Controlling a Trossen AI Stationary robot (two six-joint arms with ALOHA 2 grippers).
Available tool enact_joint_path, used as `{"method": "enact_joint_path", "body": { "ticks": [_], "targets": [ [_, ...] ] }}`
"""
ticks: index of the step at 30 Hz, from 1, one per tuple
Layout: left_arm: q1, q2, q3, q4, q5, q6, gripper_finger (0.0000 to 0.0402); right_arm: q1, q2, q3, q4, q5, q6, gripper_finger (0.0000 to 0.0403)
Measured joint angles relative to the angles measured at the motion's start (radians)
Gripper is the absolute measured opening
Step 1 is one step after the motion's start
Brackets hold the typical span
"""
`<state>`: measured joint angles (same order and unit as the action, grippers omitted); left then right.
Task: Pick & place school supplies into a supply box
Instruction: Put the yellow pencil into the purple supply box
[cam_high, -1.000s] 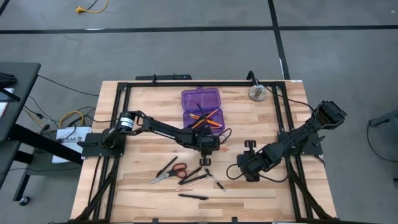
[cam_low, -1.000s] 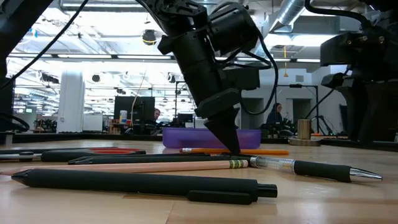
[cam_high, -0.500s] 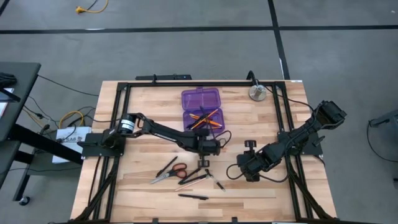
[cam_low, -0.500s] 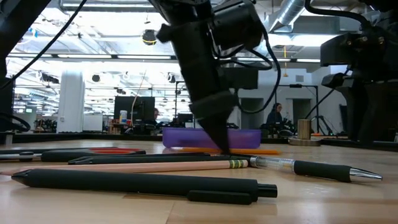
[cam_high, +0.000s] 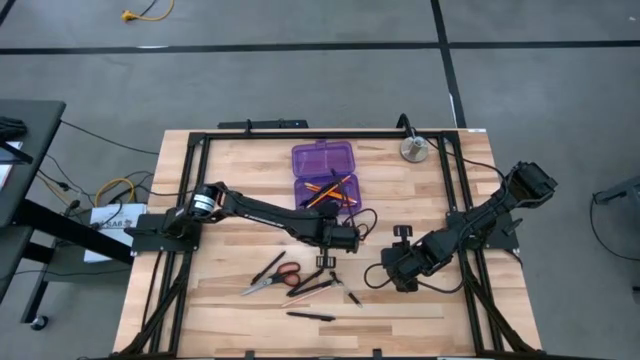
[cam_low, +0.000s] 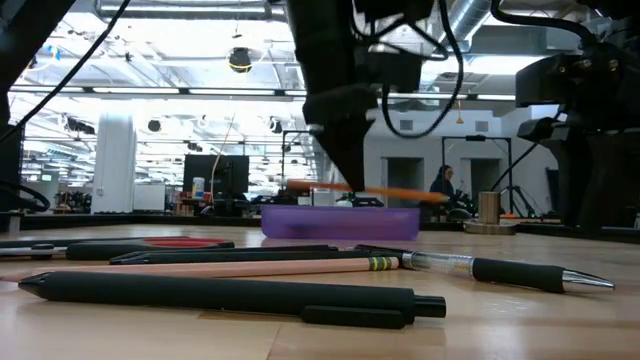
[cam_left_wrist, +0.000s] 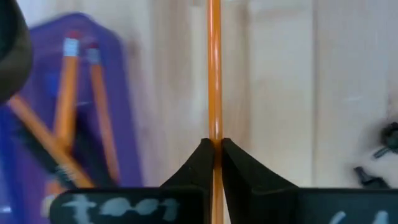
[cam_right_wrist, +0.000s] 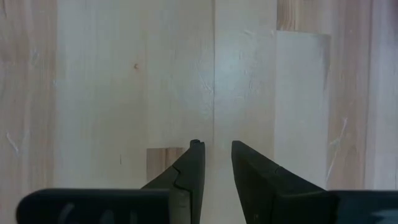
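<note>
My left gripper (cam_left_wrist: 214, 144) is shut on a thin orange pencil (cam_low: 400, 193) and holds it in the air just on the near side of the purple supply box (cam_high: 327, 188). The box lies open with its lid (cam_high: 323, 158) toward the far edge, and several orange pencils (cam_left_wrist: 68, 93) lie in its tray. On the table near the front lie the red-handled scissors (cam_high: 272, 279), black pens (cam_high: 311, 316) and another pencil (cam_low: 220, 265). My right gripper (cam_right_wrist: 217, 155) hangs over bare wood at the right, slightly open, with nothing between its fingers. My left gripper pinches the orange pencil's shaft (cam_left_wrist: 214, 127), near its middle, between its two fingertips (cam_low: 345, 180). The fingers come from above, slanting down, and lie across the pencil. The pencil hangs about level, clear of the table, a little above the height of the box's rim.
A round silver disc (cam_high: 413, 149) stands at the far right corner. A black pen (cam_low: 230, 295) and a silver-tipped pen (cam_low: 500, 271) lie close to the near edge. Bare wood stretches between the box and my right arm (cam_high: 470, 228).
My left gripper has gone up from the table with the orange pencil. The pencil lay on the wood in front of the box a second ago and now hangs level, lifted clear.
</note>
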<state>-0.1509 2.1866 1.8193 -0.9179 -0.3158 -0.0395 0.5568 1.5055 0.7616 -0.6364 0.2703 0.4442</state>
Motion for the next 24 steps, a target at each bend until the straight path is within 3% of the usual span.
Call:
{"method": "enact_joint_path", "body": {
  "ticks": [6, 10, 17, 24],
  "targets": [
    [0.035, -0.003, 0.107, -0.135, -0.113, 0.053, 0.0000, 0.000, 0.000, 0.000, -0.010, 0.000, 0.000, 0.0076],
    [0.097, -0.015, 0.141, -0.157, -0.105, 0.104, 0.0000, 0.000, 0.000, 0.000, -0.015, 0.001, 0.000, 0.0076],
    [0.251, -0.027, 0.141, -0.152, 0.050, 0.176, 0.0000, 0.000, 0.000, 0.000, -0.027, 0.001, 0.000, 0.0076],
    [0.335, -0.023, 0.066, -0.004, 0.184, 0.181, 0.0011, 0.000, 0.000, 0.000, -0.042, -0.003, 0.000, 0.0076]
  ]
}}
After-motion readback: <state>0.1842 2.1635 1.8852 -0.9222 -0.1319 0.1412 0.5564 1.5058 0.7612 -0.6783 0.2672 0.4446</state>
